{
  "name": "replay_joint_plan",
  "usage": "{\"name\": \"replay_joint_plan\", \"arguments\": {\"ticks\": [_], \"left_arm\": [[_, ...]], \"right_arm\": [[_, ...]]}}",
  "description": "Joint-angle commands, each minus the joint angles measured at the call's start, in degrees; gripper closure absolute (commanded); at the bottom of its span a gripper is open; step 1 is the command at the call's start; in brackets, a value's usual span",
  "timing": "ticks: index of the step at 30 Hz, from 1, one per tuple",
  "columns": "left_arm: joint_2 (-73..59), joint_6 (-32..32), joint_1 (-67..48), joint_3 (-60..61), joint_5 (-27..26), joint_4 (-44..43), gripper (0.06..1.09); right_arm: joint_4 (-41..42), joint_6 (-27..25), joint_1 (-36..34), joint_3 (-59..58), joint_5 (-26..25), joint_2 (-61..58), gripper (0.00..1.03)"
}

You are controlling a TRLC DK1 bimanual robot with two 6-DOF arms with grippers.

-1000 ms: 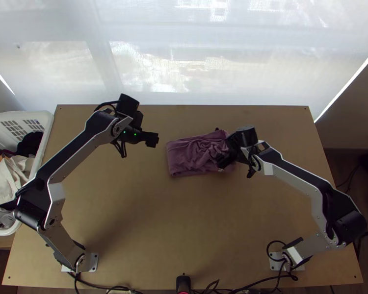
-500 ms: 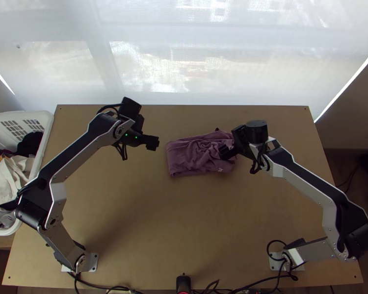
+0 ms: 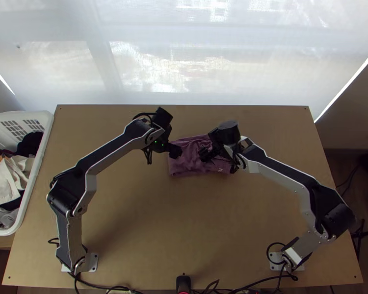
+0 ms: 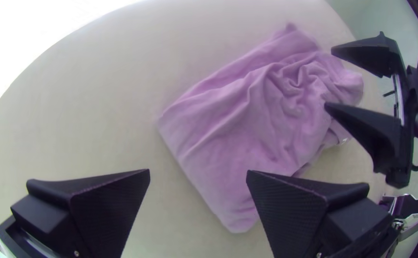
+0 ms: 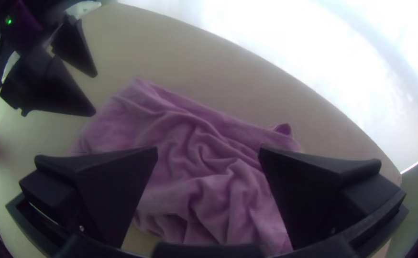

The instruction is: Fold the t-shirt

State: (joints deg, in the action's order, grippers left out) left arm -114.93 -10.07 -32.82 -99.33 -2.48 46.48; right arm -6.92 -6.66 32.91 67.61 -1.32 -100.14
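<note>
Two pairs of jaws stand spread, pinching nothing, above our mauve t-shirt (image 3: 189, 167), folded and rumpled on the tabletop's (image 3: 174, 220) far half. Its long axis runs side to side: the left arm (image 3: 110, 151) has its jaws by the smoother left end, and the right arm (image 3: 284, 169) is nearer the bunched middle. Both arms angle inward, elbows bent outward; we'd likely tidy those creases next.
</note>
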Motion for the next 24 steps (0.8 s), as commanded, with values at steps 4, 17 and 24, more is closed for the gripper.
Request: {"name": "replay_joint_plan", "arguments": {"ticks": [4, 17, 24], "left_arm": [[-10.22, -0.13, -4.62, -7.37, 0.72, 0.37, 0.10], [-13.03, 0.31, -3.83, -6.32, 1.87, 0.37, 0.10], [-12.51, 0.84, -3.83, -5.17, 3.27, 0.54, 0.10]], "right_arm": [[-0.90, 0.50, 1.64, -3.72, -0.26, -1.90, 0.05], [-5.04, 0.06, -1.97, -14.26, 0.00, 3.46, 0.05], [-5.21, -0.99, -5.40, -17.25, 0.18, 9.35, 0.05]]}}
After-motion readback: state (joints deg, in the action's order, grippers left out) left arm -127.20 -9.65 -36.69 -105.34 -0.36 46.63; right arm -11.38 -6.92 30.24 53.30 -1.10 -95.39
